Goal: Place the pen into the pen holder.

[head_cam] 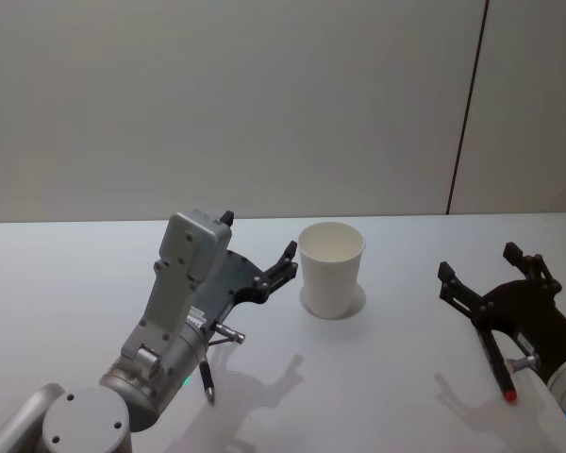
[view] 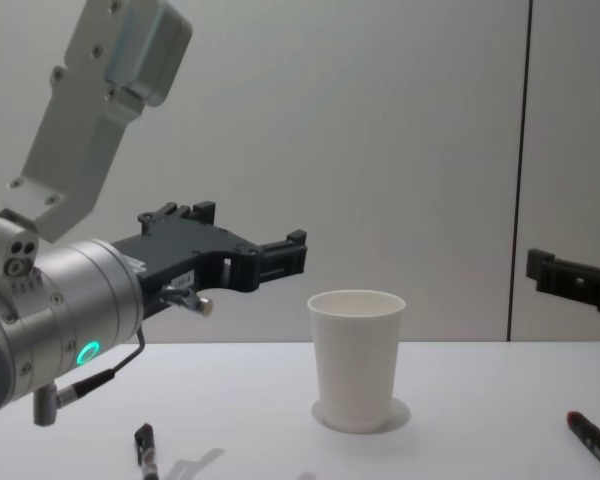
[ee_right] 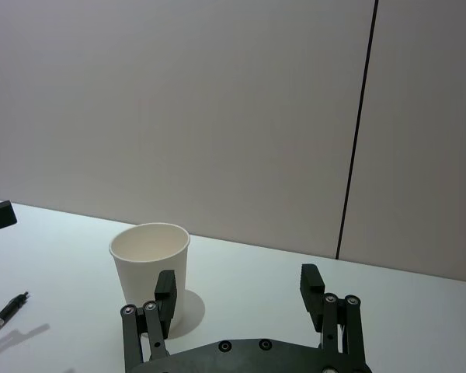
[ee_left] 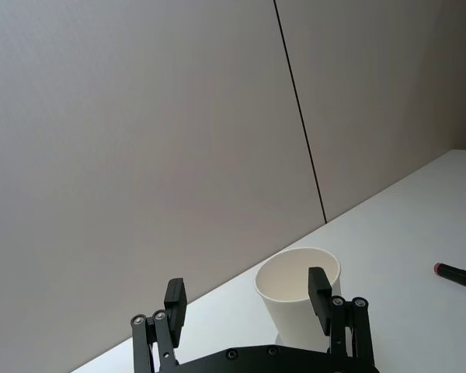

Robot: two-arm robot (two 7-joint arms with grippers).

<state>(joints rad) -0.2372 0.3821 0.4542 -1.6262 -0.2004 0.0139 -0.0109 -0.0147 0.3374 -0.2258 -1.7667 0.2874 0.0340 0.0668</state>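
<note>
**Both grippers open and empty, two pens flat on the table**

The left gripper sits left of centre in the head view. Its two black fingers are spread wide with nothing between them. One fingertip ends just beside the rim of the pen holder without touching it. In the chest view this gripper reaches in from the left at mid height, raised off the table and a little higher than the cup's rim.

The right gripper is at the right edge of the head view, its fingers likewise held apart and empty. In the chest view a dark fingertip of it pokes in at the right edge, well above the tabletop.

Under the left arm, in the lower left-centre of the head view, a black pen lies flat on the table, apart from the gripper over it. A red-tipped pen lies at lower right, partly hidden under the right gripper, with its red end toward the bottom edge. The chest view shows it resting on the table.

The pen holder, a white paper cup, stands upright at the centre of the frame between the two grippers, and both pens lie outside it. Behind is a plain pale wall with one dark vertical seam at upper right
</note>
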